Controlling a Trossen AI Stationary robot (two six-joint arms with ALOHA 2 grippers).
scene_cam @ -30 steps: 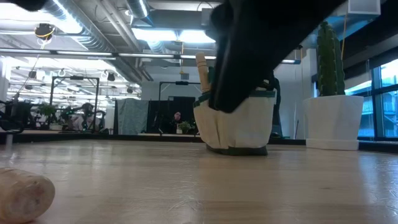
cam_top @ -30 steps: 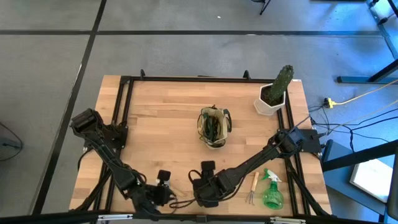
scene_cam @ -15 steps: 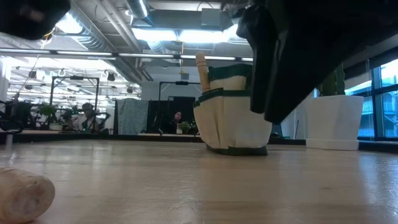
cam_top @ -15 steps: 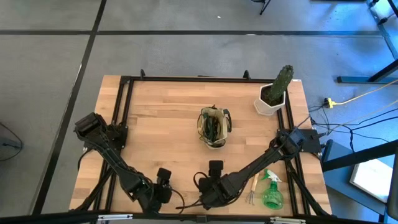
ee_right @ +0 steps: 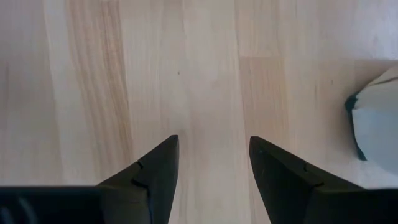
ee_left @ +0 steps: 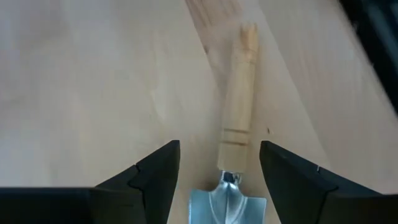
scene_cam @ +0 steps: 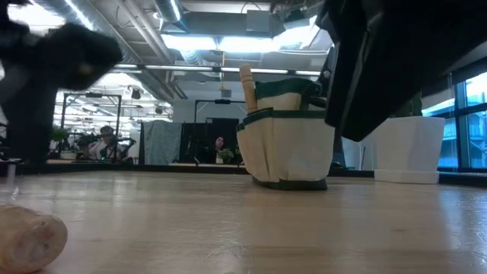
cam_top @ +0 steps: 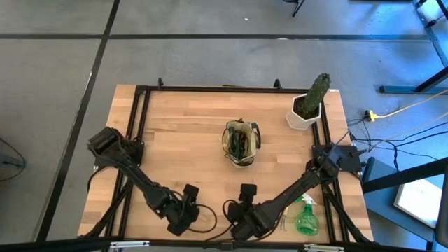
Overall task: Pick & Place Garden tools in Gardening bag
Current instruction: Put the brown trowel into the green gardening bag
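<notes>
A trowel lies flat on the table near its near edge, wooden handle point(ee_left: 239, 106) pointing away from my left gripper point(ee_left: 219, 149). That gripper is open, tilted down over it, a finger on each side of the metal neck point(ee_left: 229, 180) without touching. The handle's butt end point(scene_cam: 27, 240) shows in the low view. My right gripper point(ee_right: 212, 142) hangs open over bare wood, near the front edge point(cam_top: 245, 218). The olive and beige gardening bag point(cam_top: 240, 143) stands mid-table with tools inside. A hand fork point(cam_top: 283, 214) and a green spray bottle point(cam_top: 304, 217) lie on the table, front right.
A cactus in a white pot point(cam_top: 306, 110) stands at the far right corner. A wooden handle point(scene_cam: 246, 82) sticks up out of the bag. The right arm point(cam_top: 294, 192) crosses over the hand fork. A black frame point(cam_top: 133, 119) runs around the tabletop. A corner of the bag point(ee_right: 376, 124) shows beyond my right gripper.
My left gripper has gone slightly away from the front edge and sunk lower, its arm now showing in the low view. My right gripper has shifted toward the table's right edge and turned a little. Nothing on the table has moved.
</notes>
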